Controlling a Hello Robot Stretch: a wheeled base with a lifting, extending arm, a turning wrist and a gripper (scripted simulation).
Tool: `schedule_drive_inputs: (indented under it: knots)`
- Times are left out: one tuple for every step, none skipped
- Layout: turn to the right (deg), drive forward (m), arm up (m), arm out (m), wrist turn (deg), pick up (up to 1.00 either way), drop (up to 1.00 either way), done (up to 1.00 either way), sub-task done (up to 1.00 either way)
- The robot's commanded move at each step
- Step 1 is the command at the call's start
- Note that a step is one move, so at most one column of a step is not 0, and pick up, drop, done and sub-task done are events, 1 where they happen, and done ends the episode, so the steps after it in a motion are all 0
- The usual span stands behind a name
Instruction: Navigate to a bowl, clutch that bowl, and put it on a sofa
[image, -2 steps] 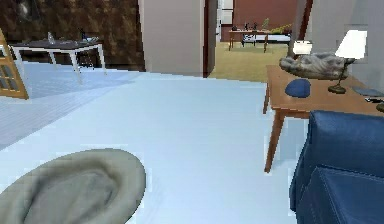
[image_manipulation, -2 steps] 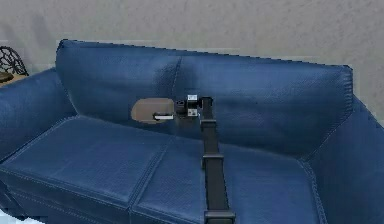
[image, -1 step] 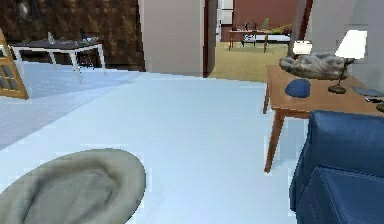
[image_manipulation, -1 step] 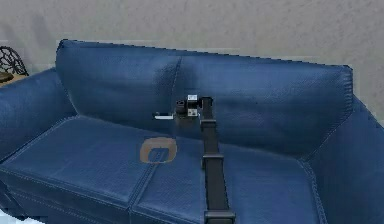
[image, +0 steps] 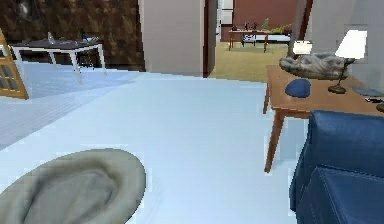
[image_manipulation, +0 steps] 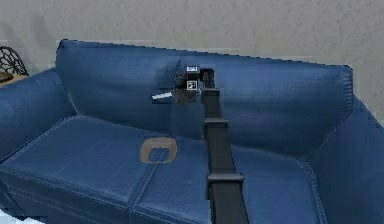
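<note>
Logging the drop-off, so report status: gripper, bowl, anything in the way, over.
Gripper before the sofa backrest; cannot tell whether it holds anything. Tan bowl lies on the sofa seat, left of the arm. Nothing between them.

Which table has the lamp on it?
The brown wooden table beside the blue sofa, at the forward view's right; the white table stands far off left.
</note>
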Motion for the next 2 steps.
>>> schedule_drive_inputs:
  knots:
    - [0.0,0.00,0.00,-0.08,0.0,0.00,0.00,0.00,0.00]
    - [0.0,0.00,0.00,0.00,0.0,0.00,0.00,1.00,0.00]
